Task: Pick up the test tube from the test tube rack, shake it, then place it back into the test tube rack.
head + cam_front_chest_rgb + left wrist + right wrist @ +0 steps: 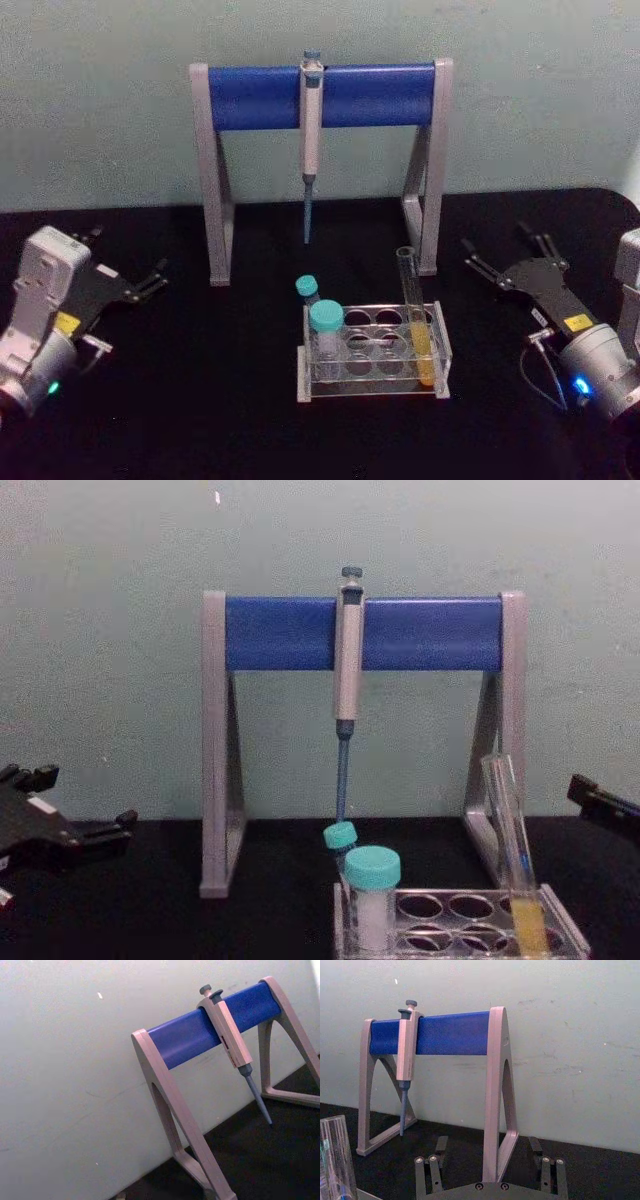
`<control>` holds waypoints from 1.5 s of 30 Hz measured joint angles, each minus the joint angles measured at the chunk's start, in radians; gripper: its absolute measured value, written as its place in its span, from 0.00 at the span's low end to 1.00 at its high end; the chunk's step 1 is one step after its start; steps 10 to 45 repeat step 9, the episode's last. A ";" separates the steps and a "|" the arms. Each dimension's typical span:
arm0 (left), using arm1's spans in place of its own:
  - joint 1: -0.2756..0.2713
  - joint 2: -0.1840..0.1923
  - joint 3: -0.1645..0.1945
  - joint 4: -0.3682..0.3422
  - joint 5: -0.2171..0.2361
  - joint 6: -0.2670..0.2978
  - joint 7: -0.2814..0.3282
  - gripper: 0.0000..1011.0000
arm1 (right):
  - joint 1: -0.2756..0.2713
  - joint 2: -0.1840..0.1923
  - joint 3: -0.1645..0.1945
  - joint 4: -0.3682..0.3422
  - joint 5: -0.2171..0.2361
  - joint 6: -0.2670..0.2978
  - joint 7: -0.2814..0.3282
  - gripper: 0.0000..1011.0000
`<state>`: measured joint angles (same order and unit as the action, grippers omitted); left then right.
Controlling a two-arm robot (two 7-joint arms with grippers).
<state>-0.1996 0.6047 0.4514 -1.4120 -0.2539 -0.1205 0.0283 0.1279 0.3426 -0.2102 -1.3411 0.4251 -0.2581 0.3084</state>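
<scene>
Nearest on the black table (200,400) sits the test tube rack (375,362), a low clear plastic block with round holes in its top plate. The test tube (417,315) stands in a hole at the rack's right end, leaning a little to the left at its open top, with yellow liquid in its lower part. At the rack's left end a teal-capped vial (326,335) stands in a near hole, and a second teal-capped vial (308,292) rises just behind it. Out to the left, well apart from the rack, the left gripper (158,274) rests low over the table with its dark fingers spread wide and nothing between them. On the right side the right gripper (500,258) sits likewise well clear of the rack, its fingers spread wide and holding nothing. Farther back stands the pipette stand (322,97), grey legs under a blue crossbar, with a grey pipette (311,130) hanging from the middle of the bar, tip pointing down. Behind it all is a pale green wall (100,100).
</scene>
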 joint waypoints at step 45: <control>0.000 0.000 0.000 0.000 0.000 0.000 0.000 0.99 | 0.000 0.000 0.000 0.000 0.000 0.000 0.000 0.99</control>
